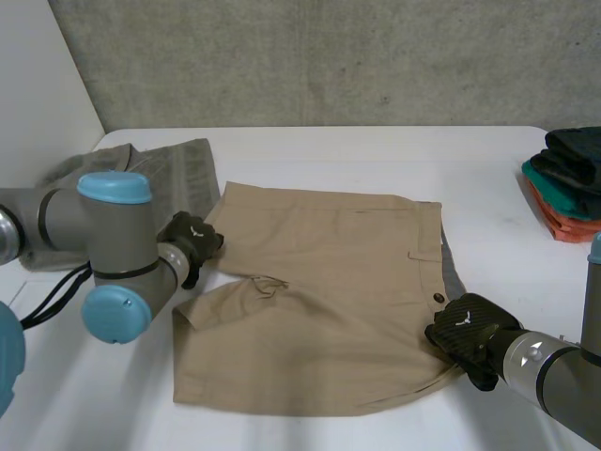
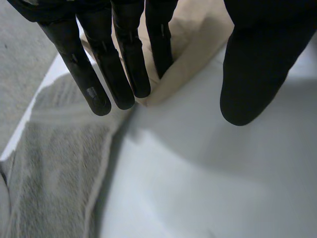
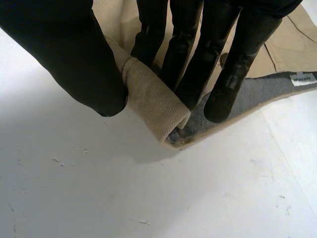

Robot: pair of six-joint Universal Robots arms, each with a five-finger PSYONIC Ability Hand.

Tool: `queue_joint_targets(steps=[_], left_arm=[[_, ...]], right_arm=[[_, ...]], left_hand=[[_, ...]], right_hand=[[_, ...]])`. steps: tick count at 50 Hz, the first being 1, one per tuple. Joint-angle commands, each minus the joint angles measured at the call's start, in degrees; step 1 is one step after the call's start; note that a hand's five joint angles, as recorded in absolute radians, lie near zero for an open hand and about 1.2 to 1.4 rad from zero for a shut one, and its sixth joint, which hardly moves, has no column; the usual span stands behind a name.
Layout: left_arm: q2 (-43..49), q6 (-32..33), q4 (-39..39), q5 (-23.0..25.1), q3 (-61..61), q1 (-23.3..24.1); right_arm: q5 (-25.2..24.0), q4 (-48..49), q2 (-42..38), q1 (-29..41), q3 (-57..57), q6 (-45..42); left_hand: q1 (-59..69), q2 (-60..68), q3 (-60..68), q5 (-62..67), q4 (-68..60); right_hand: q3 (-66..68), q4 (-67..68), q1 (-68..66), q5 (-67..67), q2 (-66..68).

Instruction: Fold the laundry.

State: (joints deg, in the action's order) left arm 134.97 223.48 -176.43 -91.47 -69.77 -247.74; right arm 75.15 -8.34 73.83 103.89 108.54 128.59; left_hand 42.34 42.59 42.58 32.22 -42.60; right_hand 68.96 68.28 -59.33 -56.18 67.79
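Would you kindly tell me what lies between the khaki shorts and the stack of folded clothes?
Bare table separates shorts from stack, per the head view.

towel (image 1: pixel 178 169) l., clothes stack (image 1: pixel 568 183) far r.

Site: white table (image 1: pixel 376 160) before grey concrete wall (image 1: pixel 329 56).
Tabletop matt white, faintly specked and scuffed; behind table, rough concrete wall with pale blotches; left of table, plain white panel (image 1: pixel 38 85). Soft, even light.
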Motion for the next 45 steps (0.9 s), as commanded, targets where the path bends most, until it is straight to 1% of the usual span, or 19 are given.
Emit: queue_joint_targets(steps=[1,6,13,14,17,20,22,24,27,32,36,40,42,45], left_arm=[[-5.5,-0.6,1.1,0.1,-5.5,0.7],[-9.5,-0.6,1.1,-0.6,-8.2,1.4],[-18.9,-1.1,0.4,-0.7,-13.8,1.0],[-22.2,-2.1,0.4,-0.6,-15.6,1.2],[-25.4,-3.8,0.4,-0.2,-17.7,1.5],[-32.5,-8.4,0.6,0.3,-22.4,1.7],[-34.9,-10.3,0.7,1.0,-24.6,2.1],[-37.4,-13.0,1.0,2.9,-27.4,3.5],[-39.1,-16.0,1.3,5.7,-31.5,5.4],[-39.3,-17.3,0.6,6.8,-36.7,6.3],[-37.7,-17.4,-1.2,6.7,-38.3,6.2],[-34.1,-17.3,-3.5,6.5,-39.5,6.4],[-33.1,-17.3,-4.1,6.5,-39.8,6.6],[-32.8,-17.3,-4.1,6.3,-40.2,6.9]], right_arm=[[0.1,0.3,0.0,-0.1,0.0,0.0],[0.1,0.6,0.0,-0.1,-0.1,0.0],[0.2,0.8,0.0,0.1,-0.1,0.3],[0.2,0.8,0.1,0.1,-0.1,0.3],[0.1,0.7,0.0,0.0,-0.1,0.4],[0.1,0.8,0.1,0.0,-0.1,0.9],[0.1,0.8,0.1,0.0,-0.1,1.0],[0.0,0.8,0.1,0.0,-0.1,1.1],[0.0,0.8,0.1,-0.1,-0.2,1.1],[0.0,0.9,0.2,-0.1,-0.3,1.1],[0.1,0.9,0.2,-0.1,-0.4,1.1],[0.3,0.7,0.3,-0.2,-0.4,1.1],[0.4,0.7,0.5,-0.4,-0.5,1.1],[0.4,0.8,0.8,-1.5,-0.7,1.3]], left_hand=[[7.2,7.0,7.0,7.4,-7.0],[3.4,3.1,3.1,3.5,-3.1],[-4.4,-4.6,-4.6,-4.2,4.6],[-4.9,-5.1,-5.1,-4.7,5.1],[-6.4,-6.6,-6.6,-6.3,6.6],[-8.7,-9.0,-9.0,-8.6,9.0],[-8.9,-9.2,-9.1,-8.8,9.2],[-9.8,-10.0,-10.0,-9.6,10.0],[-9.8,-10.0,-10.0,-9.6,10.0],[-9.4,-9.7,-9.7,-9.3,9.7],[-8.9,-9.2,-9.2,-8.8,9.2],[-7.9,-8.2,-8.1,-7.8,8.2],[-5.4,-5.6,-5.6,-5.3,5.7],[-4.9,-5.1,-5.1,-4.8,5.1]], right_hand=[[11.0,11.7,-20.7,-13.8,12.2],[11.0,11.7,-20.7,-13.8,12.2],[11.0,11.7,-20.7,-13.8,12.2],[11.0,11.7,-20.7,-13.8,12.2],[11.0,11.7,-20.7,-13.8,12.2],[11.0,11.7,-20.7,-13.8,12.2],[11.0,11.7,-20.7,-13.8,12.2],[11.0,11.7,-20.7,-13.8,12.2],[11.0,11.7,-20.7,-13.8,12.2],[11.0,11.7,-20.7,-13.8,12.2],[11.0,11.7,-20.7,-13.8,12.2],[11.0,11.7,-20.7,-13.8,12.2],[11.0,11.7,-20.7,-13.8,12.2],[11.0,11.7,-20.7,-13.8,12.2]])
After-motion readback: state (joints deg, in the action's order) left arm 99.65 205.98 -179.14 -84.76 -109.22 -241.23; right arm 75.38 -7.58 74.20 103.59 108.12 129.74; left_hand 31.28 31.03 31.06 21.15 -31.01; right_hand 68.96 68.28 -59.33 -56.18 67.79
